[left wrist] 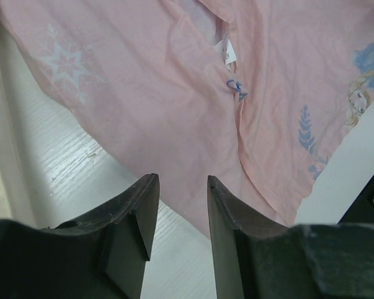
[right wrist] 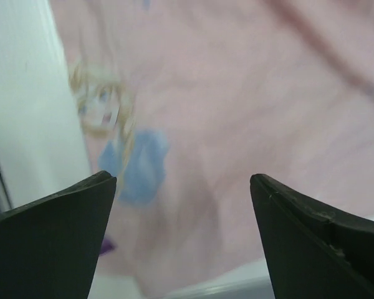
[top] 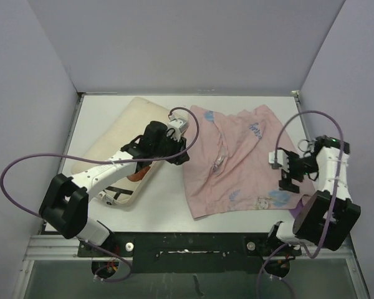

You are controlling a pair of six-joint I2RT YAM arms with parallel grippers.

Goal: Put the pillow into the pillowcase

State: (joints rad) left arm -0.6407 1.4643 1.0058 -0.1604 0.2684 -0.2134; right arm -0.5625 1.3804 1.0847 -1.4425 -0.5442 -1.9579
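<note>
Left claw (left wrist: 182, 180) at pink pillowcase (left wrist: 174, 93) edge; pillow (top: 121, 134) outside, beside it

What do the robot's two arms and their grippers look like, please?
Both the left arm and right arm have white links with chunky black joint housings. A purple cable loops alongside each. The left gripper and right gripper have dark, matte, wedge-shaped fingers.
</note>
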